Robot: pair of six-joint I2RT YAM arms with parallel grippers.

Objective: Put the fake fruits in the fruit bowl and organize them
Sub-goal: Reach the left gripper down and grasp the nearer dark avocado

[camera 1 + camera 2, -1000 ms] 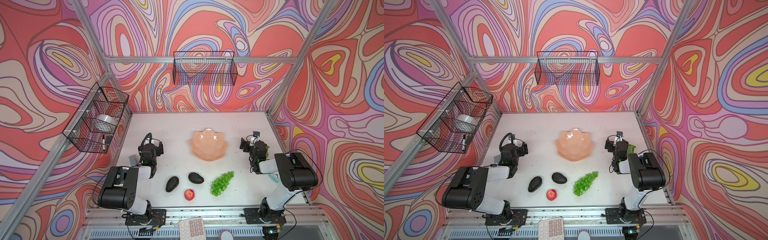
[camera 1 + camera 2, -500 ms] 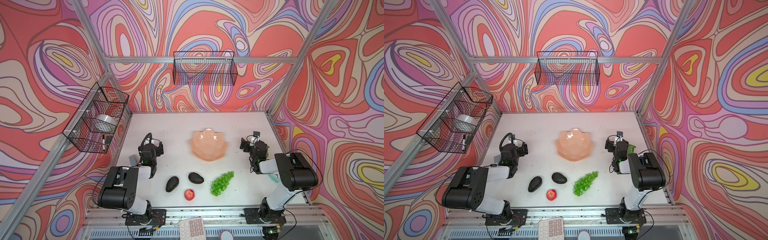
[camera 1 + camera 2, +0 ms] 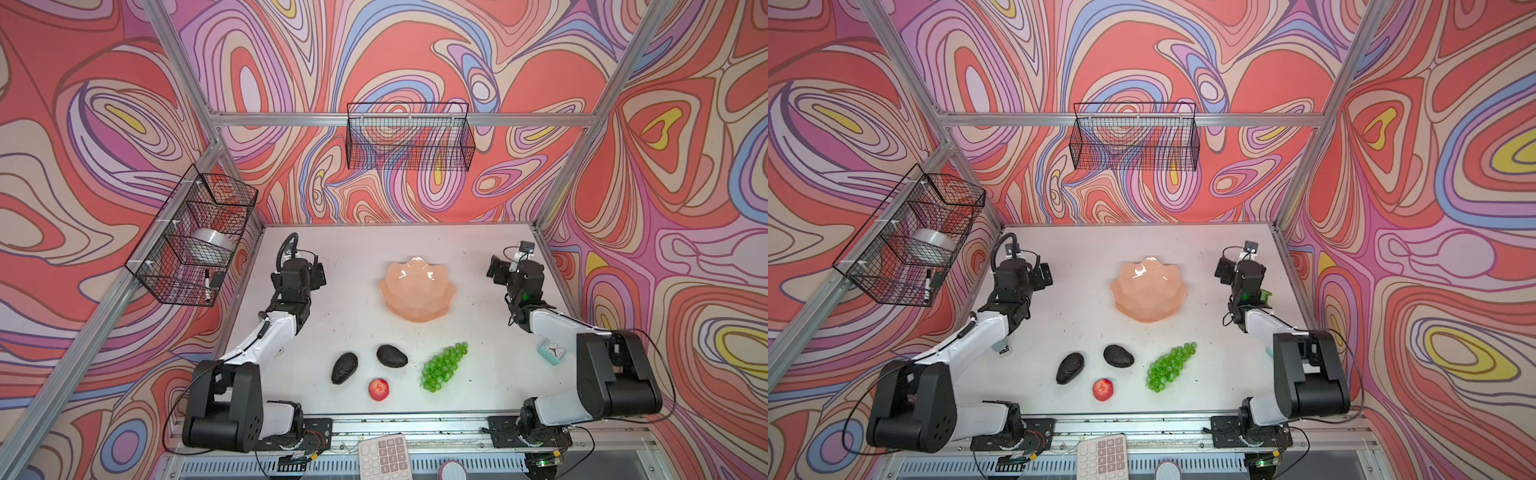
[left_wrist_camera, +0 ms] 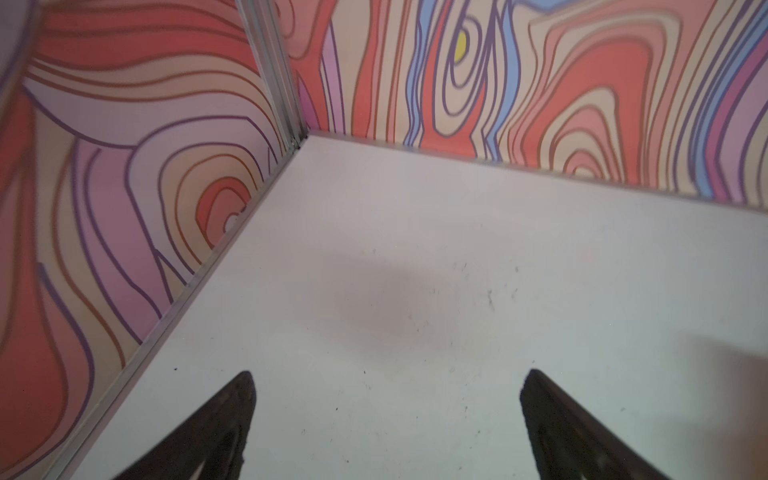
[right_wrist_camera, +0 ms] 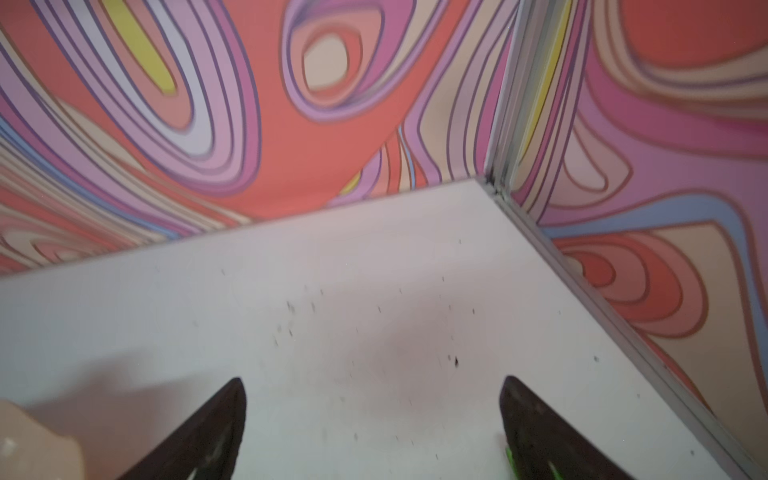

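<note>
gaping empty, left tool (image 4: 388, 374) and right tool (image 5: 372, 379) flank the fruit bowl (image 3: 417, 291).

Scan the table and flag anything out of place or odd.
Nothing spilled or broken. The bowl sits upright and empty; the avocados, apple and grapes lie outside it. Strays: a small clock and a green packet by the right arm.

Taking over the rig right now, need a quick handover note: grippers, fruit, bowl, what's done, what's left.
Left gripper: open, empty, above the table, left of the bowl.
Right gripper: open, empty, right of the bowl.
Bowl: mid-table, empty.
Avocado, second avocado, apple, grapes: on the table, in front of the bowl.
Done: nothing. Left: all four fruits into the bowl.
</note>
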